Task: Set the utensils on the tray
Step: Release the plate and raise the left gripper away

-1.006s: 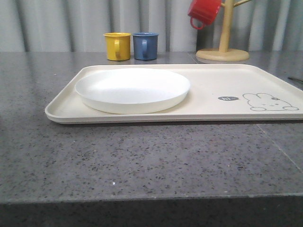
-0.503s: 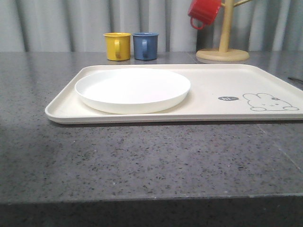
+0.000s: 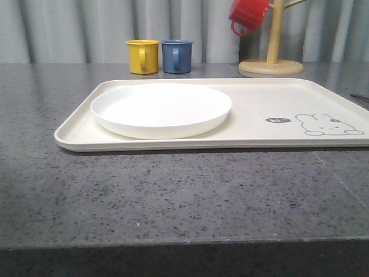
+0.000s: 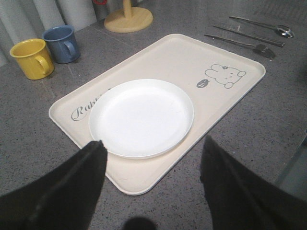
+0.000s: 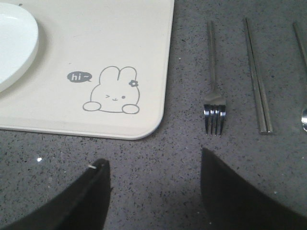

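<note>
Cutlery lies on the gray speckled counter [image 3: 173,196], off to the side of the cream tray [image 3: 277,95] and not on it. A fork [image 5: 213,91] lies nearest the tray's edge, with a pair of chopsticks [image 5: 258,76] next to it and a spoon [image 4: 283,31] on the far side of the chopsticks. All three lie side by side and apart from each other, and none of them touches the tray. The tray sits flat on the counter. It has a little drawn rabbit [image 5: 112,91] with a "hi~" bubble near one corner and the word "Rabbit" [image 4: 88,108] in curly writing near another. A round white plate [image 3: 161,109] rests on the tray, on the half away from the rabbit. Behind the tray stand a yellow mug [image 3: 142,56] and a blue mug [image 3: 176,56], very close together. A red mug [image 3: 248,14] hangs on a wooden mug stand [image 3: 272,57] beside them. The left gripper [image 4: 151,158] hangs above the near edge of the tray with its two dark fingers spread wide and nothing between them. The right gripper [image 5: 156,187] hangs over the bare counter, near the rabbit corner and the fork's prongs. Its fingers are also spread wide and hold nothing.
</note>
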Motion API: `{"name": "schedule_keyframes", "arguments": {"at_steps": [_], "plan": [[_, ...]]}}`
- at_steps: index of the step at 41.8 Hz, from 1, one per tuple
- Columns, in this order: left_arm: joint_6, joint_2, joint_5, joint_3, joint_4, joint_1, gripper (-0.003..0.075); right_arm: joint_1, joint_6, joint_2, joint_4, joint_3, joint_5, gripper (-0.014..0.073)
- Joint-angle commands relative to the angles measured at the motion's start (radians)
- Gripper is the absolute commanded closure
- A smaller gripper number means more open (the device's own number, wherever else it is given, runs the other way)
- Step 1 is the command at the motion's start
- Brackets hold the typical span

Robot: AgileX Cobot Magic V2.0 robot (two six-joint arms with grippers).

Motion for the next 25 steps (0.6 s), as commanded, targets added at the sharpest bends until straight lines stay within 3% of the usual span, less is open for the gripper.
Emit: {"name": "schedule_keyframes", "arguments": {"at_steps": [1,9,16,25], "plan": [[-0.015,0.000,-0.082,-0.024,-0.010,-0.007,0.0293,-0.005,-0.006,0.011,-0.004,-0.032,-0.061,0.0145],[-0.015,0.000,-0.082,-0.024,-0.010,-0.007,0.0293,-0.005,-0.006,0.081,-0.009,-0.081,-0.019,0.0148],[-0.015,0.000,-0.082,-0.024,-0.010,-0.007,0.0293,-0.018,0.004,0.255,-0.072,-0.241,0.135,0.0148],[-0.015,0.000,-0.082,-0.024,-0.010,-0.007,0.0293,-0.107,-0.007,0.523,-0.074,-0.463,0.299,0.0148]]}}
